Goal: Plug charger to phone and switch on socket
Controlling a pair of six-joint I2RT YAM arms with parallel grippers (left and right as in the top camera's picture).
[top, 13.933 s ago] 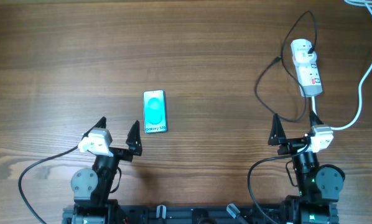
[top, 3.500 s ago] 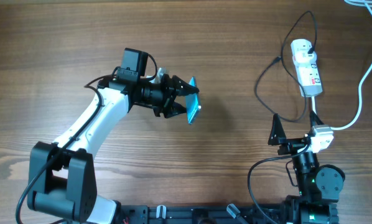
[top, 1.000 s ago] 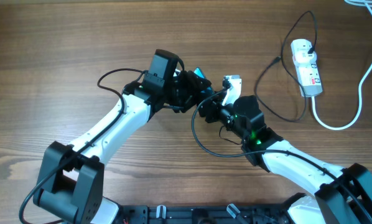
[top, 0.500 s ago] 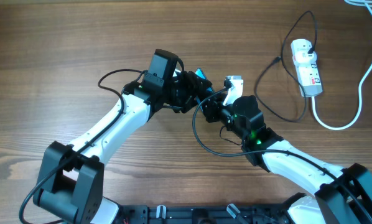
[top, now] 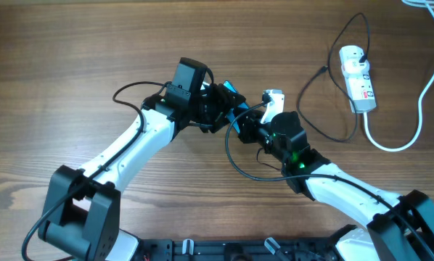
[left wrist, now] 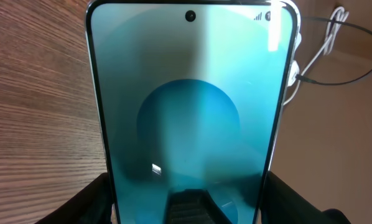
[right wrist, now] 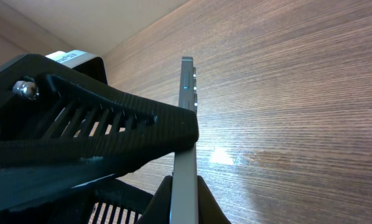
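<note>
Right arm has come in from its rest to the table centre. Overhead: left gripper (top: 228,103) pinches the phone (top: 232,90); right gripper (top: 244,125) at its five o'clock, grip not readable; socket (top: 357,80) and charger (top: 308,109) at two o'clock. Left wrist: phone (left wrist: 192,112) screen fills view. Right wrist: phone (right wrist: 186,106) edge-on.

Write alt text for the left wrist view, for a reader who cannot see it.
A phone with a bright cyan screen fills the frame, upright and facing the camera, gripped near its bottom between the black jaws of the left gripper. Wood-grain table shows at left; a thin black charger cable loops at right.
</note>
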